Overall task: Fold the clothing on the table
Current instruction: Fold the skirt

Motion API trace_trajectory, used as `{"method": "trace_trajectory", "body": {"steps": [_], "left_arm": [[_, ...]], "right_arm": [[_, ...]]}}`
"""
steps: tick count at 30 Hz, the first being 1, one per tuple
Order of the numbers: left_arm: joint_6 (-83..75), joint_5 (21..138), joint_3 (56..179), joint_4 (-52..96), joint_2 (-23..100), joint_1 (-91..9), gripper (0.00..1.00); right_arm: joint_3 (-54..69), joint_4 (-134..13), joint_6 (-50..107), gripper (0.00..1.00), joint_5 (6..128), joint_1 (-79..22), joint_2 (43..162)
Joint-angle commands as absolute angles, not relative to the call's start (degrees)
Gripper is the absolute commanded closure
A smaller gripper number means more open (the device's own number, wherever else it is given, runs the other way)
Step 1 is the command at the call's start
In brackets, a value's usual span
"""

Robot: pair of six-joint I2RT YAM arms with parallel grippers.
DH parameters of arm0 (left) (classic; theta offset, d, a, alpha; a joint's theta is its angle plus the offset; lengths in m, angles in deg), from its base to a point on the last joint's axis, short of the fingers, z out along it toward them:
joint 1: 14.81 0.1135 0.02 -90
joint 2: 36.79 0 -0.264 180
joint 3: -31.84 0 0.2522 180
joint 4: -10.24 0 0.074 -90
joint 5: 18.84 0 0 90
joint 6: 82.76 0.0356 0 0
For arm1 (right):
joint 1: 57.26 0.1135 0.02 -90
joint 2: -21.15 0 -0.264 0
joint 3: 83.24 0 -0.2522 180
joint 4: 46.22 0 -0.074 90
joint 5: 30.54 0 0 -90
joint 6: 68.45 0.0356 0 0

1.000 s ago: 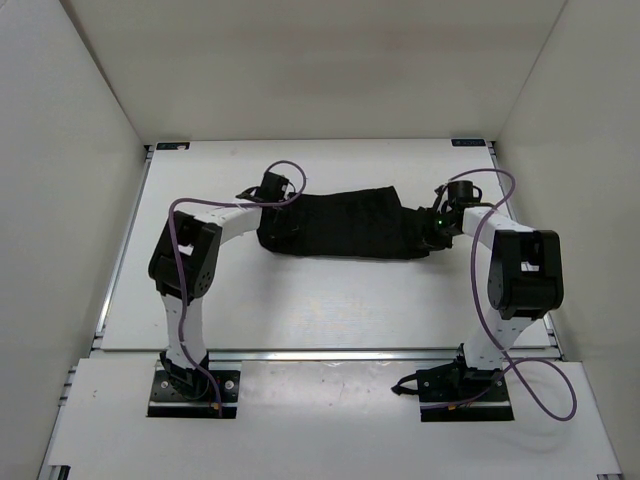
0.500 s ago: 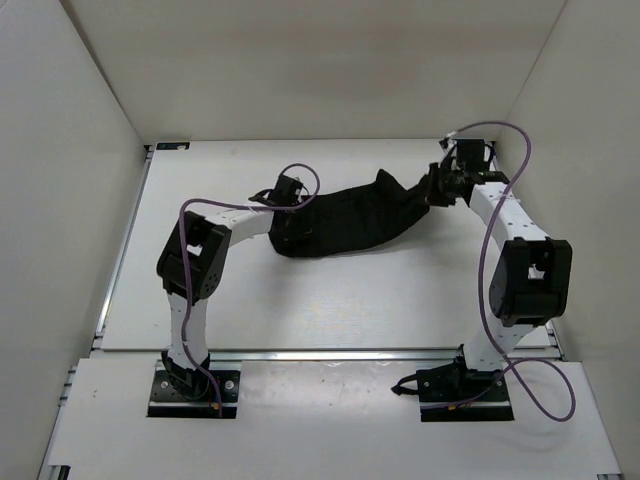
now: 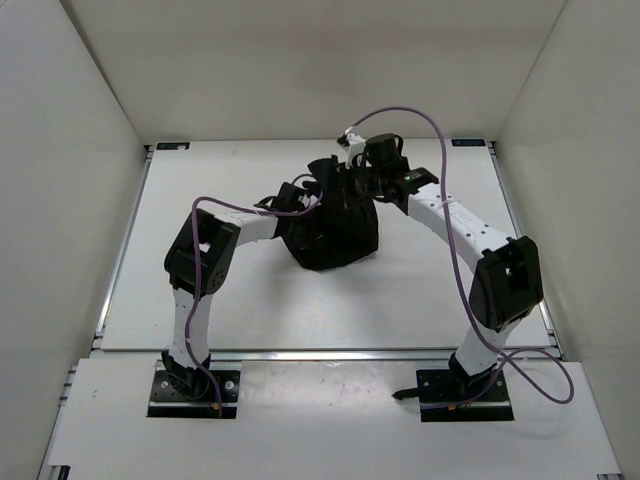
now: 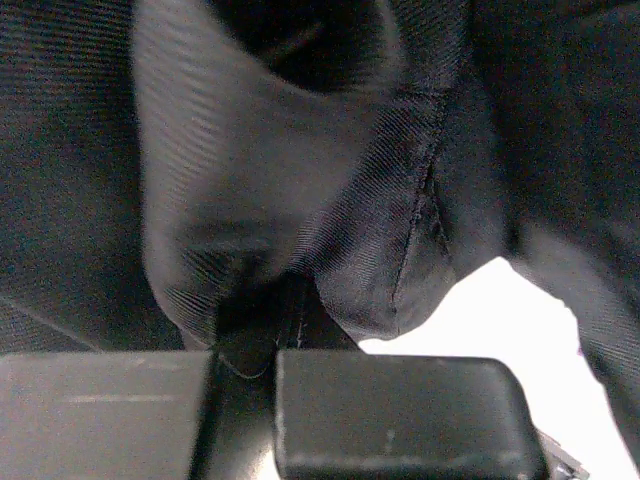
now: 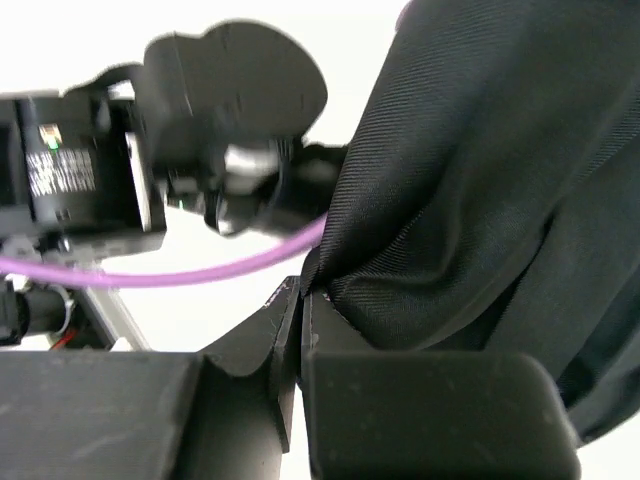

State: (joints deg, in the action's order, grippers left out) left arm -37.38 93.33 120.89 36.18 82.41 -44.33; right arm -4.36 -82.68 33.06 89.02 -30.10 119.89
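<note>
The clothing [image 3: 335,232] is a black soft garment, bunched into a narrow hanging heap over the middle of the white table [image 3: 420,300]. My left gripper [image 3: 297,200] is shut on its left edge; in the left wrist view dark fabric [image 4: 300,200] rises from between the closed jaws. My right gripper [image 3: 340,180] is shut on the other end, lifted and carried over close to the left one. The right wrist view shows black cloth [image 5: 480,200] pinched between the closed jaws [image 5: 302,290], with the left arm's wrist [image 5: 210,130] and purple cable just beyond.
White walls [image 3: 70,150] enclose the table on three sides. A metal rail [image 3: 330,352] runs along the near edge in front of the two arm bases [image 3: 195,385]. Purple cables [image 3: 400,112] loop above both arms.
My right gripper has swept left and up with its end of the garment, from the far right to beside the left gripper. The cloth went from a flat strip to a bunched heap.
</note>
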Motion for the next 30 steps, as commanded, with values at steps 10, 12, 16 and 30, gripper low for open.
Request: {"method": "trace_trajectory", "body": {"steps": [10, 12, 16, 30], "left_arm": [[-52.4, 111.0, 107.3, 17.5, 82.2, -37.9, 1.00], [-51.7, 112.2, 106.4, 16.3, 78.8, -36.6, 1.00], [-49.6, 113.7, 103.4, 18.5, 70.3, -33.2, 1.00], [-43.4, 97.5, 95.9, 28.9, 63.0, -33.0, 1.00]], "right_arm": [[9.6, -73.4, 41.0, 1.00, 91.0, -27.5, 118.9], [9.8, -72.8, 41.2, 0.99, 91.4, -28.6, 118.1], [9.1, -73.8, 40.5, 1.00, 91.4, -30.9, 118.6], [11.2, -71.9, 40.4, 1.00, 95.2, -28.8, 119.1]]}}
